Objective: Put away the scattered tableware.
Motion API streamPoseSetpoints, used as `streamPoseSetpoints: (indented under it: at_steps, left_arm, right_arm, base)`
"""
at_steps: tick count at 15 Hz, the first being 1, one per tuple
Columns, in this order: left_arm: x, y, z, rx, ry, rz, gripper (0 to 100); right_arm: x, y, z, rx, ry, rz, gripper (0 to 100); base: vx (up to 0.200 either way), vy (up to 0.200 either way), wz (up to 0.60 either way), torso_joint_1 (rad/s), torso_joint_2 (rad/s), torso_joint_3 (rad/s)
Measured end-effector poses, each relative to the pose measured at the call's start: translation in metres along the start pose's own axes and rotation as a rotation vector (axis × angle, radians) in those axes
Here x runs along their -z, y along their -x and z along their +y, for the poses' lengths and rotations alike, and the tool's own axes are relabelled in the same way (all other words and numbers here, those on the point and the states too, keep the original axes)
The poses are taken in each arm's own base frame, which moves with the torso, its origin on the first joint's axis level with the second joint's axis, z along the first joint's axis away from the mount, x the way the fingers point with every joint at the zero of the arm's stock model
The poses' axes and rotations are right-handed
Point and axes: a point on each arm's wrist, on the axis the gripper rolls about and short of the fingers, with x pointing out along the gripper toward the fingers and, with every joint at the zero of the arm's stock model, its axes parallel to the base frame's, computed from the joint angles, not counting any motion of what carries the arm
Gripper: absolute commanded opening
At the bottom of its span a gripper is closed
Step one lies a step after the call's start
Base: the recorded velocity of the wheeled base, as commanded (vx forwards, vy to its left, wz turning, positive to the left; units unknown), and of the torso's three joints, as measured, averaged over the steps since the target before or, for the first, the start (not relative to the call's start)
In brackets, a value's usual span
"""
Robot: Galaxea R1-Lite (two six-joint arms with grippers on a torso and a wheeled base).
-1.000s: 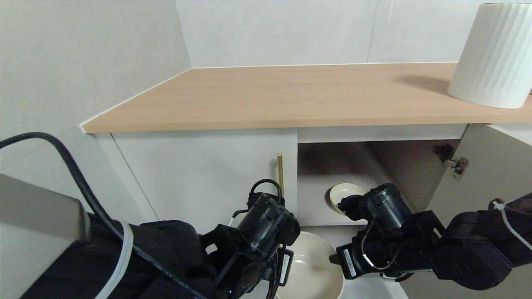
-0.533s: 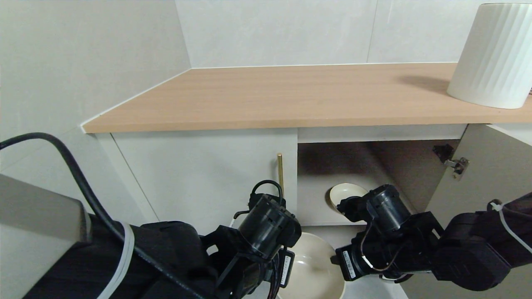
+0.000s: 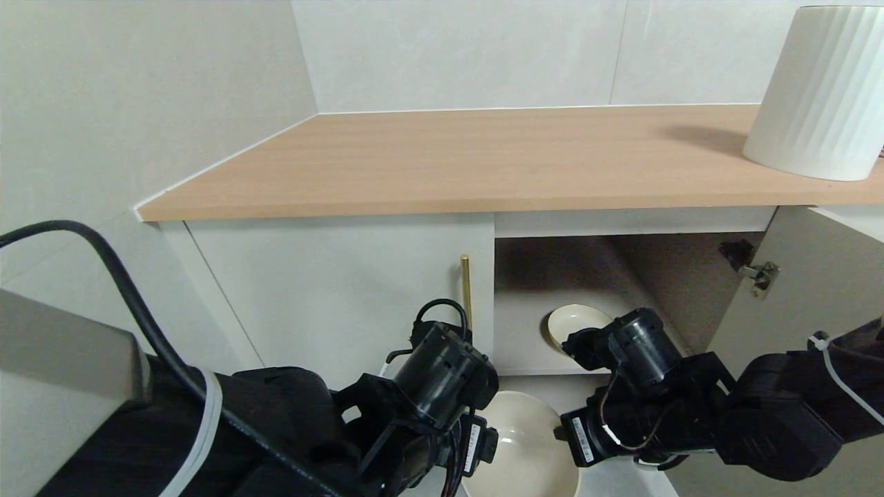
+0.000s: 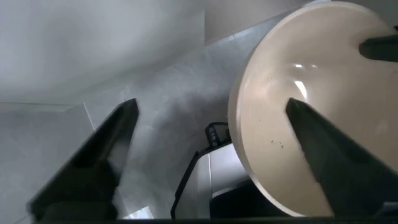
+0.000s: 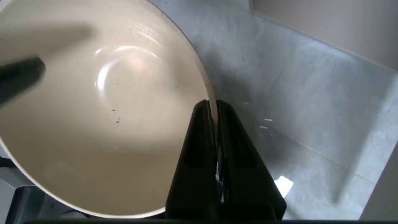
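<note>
A large cream bowl (image 3: 525, 449) hangs low in front of the open cabinet, between my two wrists. My right gripper (image 5: 215, 115) is shut on the bowl's rim (image 5: 208, 93), one finger inside and one outside. My left gripper (image 4: 211, 137) is open and straddles the opposite rim of the bowl (image 4: 298, 118); one finger (image 4: 323, 149) lies over the bowl's inside, the other (image 4: 93, 168) is outside it. A small cream dish (image 3: 573, 319) sits on the cabinet floor behind the bowl.
The cabinet's right door (image 3: 815, 290) stands open; the left door (image 3: 331, 290) with its brass handle (image 3: 465, 283) is closed. Above is a wooden counter (image 3: 483, 159) with a white ribbed container (image 3: 822, 90) at its right. Grey tiled floor (image 5: 311, 112) lies below the bowl.
The bowl has shifted slightly down and to the right in the head view, with the right wrist following it. The left arm has barely moved.
</note>
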Motion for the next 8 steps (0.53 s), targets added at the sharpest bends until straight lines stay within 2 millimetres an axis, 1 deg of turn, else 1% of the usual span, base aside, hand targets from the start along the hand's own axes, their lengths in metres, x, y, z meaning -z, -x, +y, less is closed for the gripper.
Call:
streamPoseSetpoints:
  at_steps: [3,5,6,8]
  left_arm:
    - [-0.001,0.0,0.0,0.002,0.001,-0.002,100]
    - [-0.001,0.001,0.0,0.002,0.002,-0.004,100]
    - [-0.001,0.001,0.0,0.002,0.002,-0.005,100]
    - [-0.001,0.001,0.0,0.003,0.004,-0.006,100]
  right_arm:
    - [0.002,0.0,-0.001,0.011,0.007,0.009,0]
    - [0.004,-0.001,-0.004,0.057,0.028,0.008,0]
    - [0.004,-0.001,-0.007,0.084,0.032,0.003,0]
    - [0.0,-0.002,-0.021,0.154,0.0,-0.012,0]
  base:
    - [0.0,0.0,0.0,0.0,0.0,0.0]
    - [0.0,0.0,0.0,0.0,0.0,0.0]
    - [0.0,0.0,0.0,0.0,0.0,0.0]
    - [0.0,0.0,0.0,0.0,0.0,0.0]
